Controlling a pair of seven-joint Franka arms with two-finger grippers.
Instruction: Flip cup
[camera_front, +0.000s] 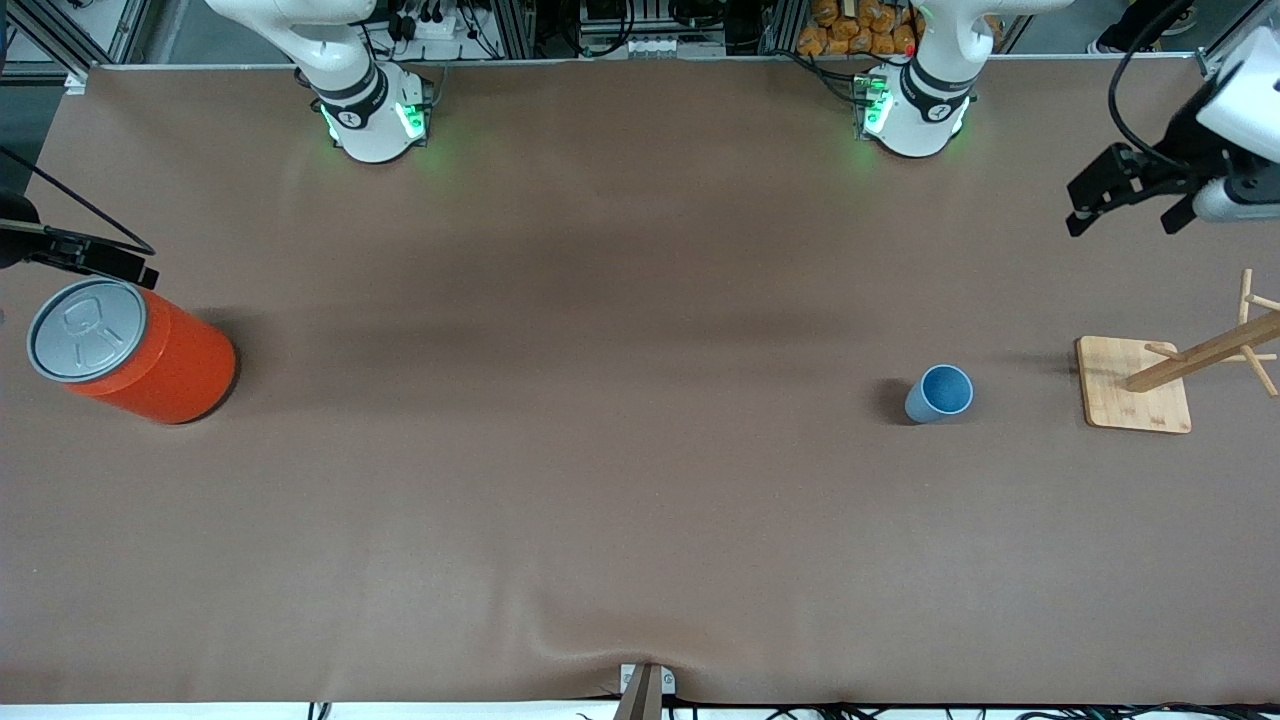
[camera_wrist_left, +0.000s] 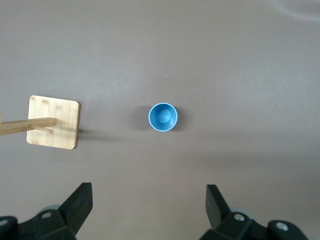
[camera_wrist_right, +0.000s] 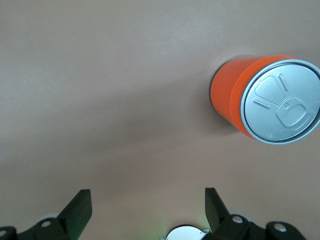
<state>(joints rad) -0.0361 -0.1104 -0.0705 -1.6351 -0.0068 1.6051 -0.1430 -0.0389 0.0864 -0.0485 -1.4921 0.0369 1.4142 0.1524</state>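
Observation:
The small light-blue cup (camera_front: 940, 393) stands upright on the brown table, mouth up, toward the left arm's end. It also shows in the left wrist view (camera_wrist_left: 163, 117), where its darker blue inside is visible. My left gripper (camera_front: 1125, 212) hangs high in the air at the left arm's end of the table, well apart from the cup. It is open and empty, as the left wrist view (camera_wrist_left: 148, 197) shows. My right gripper (camera_front: 135, 268) hangs over the table edge at the right arm's end, beside the orange can. It is open and empty (camera_wrist_right: 148, 200).
A large orange can (camera_front: 150, 360) with a grey pull-tab lid (camera_wrist_right: 280, 102) stands at the right arm's end. A wooden peg rack on a square base (camera_front: 1120, 395) stands beside the cup, at the left arm's end; it also shows in the left wrist view (camera_wrist_left: 55, 122).

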